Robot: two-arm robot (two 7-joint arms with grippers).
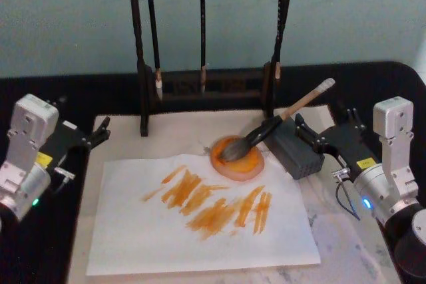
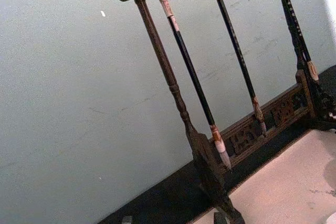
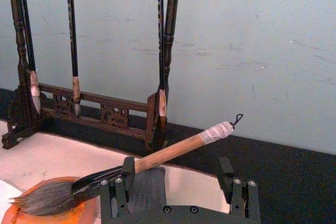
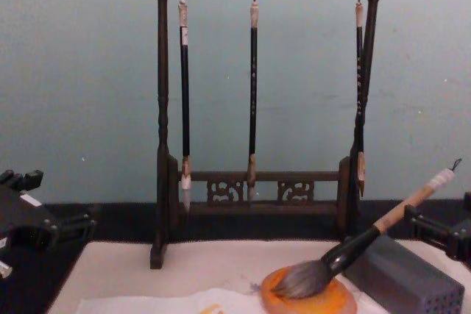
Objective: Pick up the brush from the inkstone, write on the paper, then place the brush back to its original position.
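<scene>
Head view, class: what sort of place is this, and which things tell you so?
Probably a calligraphy desk. A wooden rack hangs thin brushes, the large brush rests with its bristles in the orange inkstone, and the paper carries orange strokes.

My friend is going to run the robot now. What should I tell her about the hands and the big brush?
Left gripper: open, holding nothing, parked at the table's left side.
Right gripper: fingers open, right beside the brush handle, not clamping it.
Brush: bristles lie in the orange inkstone, handle leans on the grey block.
Paper: flat on the mat, carrying orange strokes.
Done: the writing, and the brush looks put back.
Left: probably just pulling the right arm away.
</scene>
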